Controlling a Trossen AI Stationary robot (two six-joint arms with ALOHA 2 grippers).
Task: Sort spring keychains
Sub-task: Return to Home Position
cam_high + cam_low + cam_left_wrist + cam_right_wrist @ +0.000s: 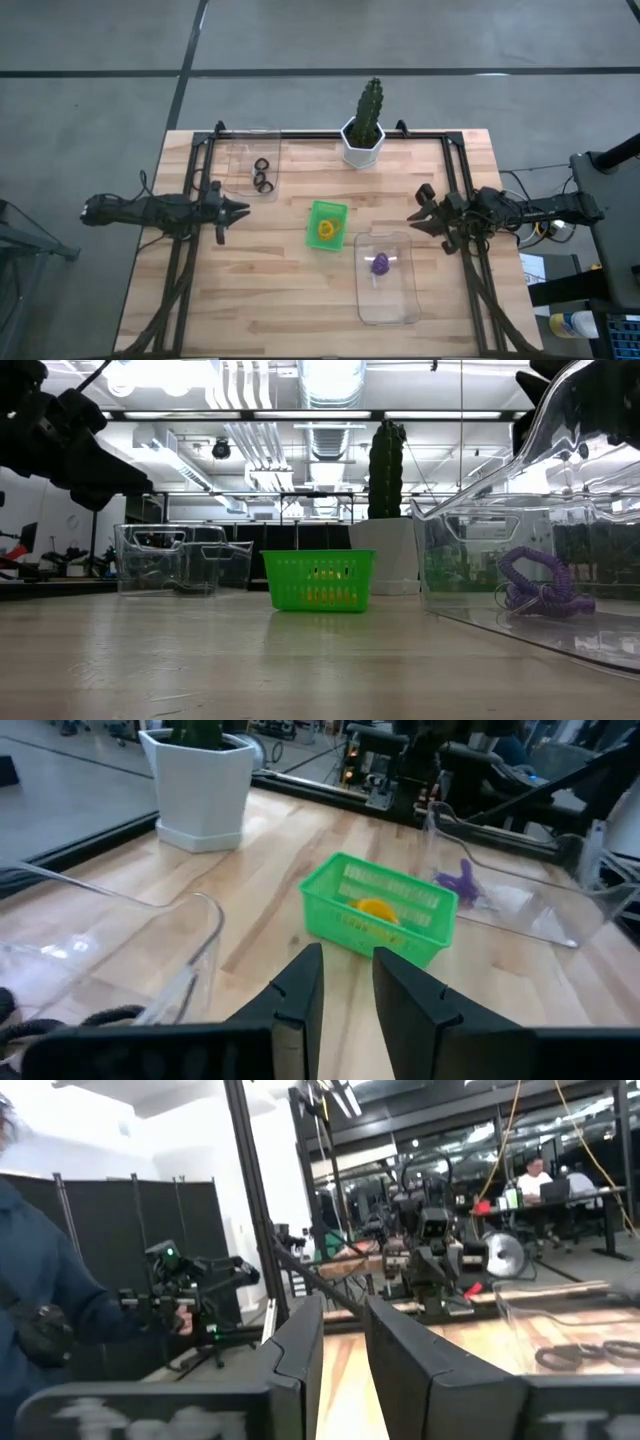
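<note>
clock directions are read on the high view, with 12 at the far edge of the table (270, 290).

the left gripper (240, 210) sits over the table's 9 o'clock side and points toward 3. its fingers (300, 990) show only a narrow gap and hold nothing. the right gripper (418, 213) mirrors it on the 3 o'clock side, pointing toward 9, with the same narrow, empty gap. both arms lie along the 9-to-3 line, so any pull back would run along their own length, away from the middle.

nearest the left gripper are the black spring keychains (263, 177), at its 1 o'clock. they lie in the left transparent bin (232, 150), whose long axis runs 12 to 6. nearest the right gripper is the purple spring keychain (381, 264), at its 7 o'clock. it lies in the right transparent bin (390, 305), which is also long from 12 to 6.

the green bin (327, 205) lies between the two grippers and holds the orange spring keychains (326, 230). it is at 3 to 4 o'clock from the left gripper and 9 from the right (neither is clearly nearer). farthest back, at 12 to 1 o'clock from the green bin, stands the cactus pot (363, 148).

i see no loose keychain on the bare wood, so the sorting looks finished. what remains seems to be a plain retreat, with each gripper already clear of every bin.
</note>
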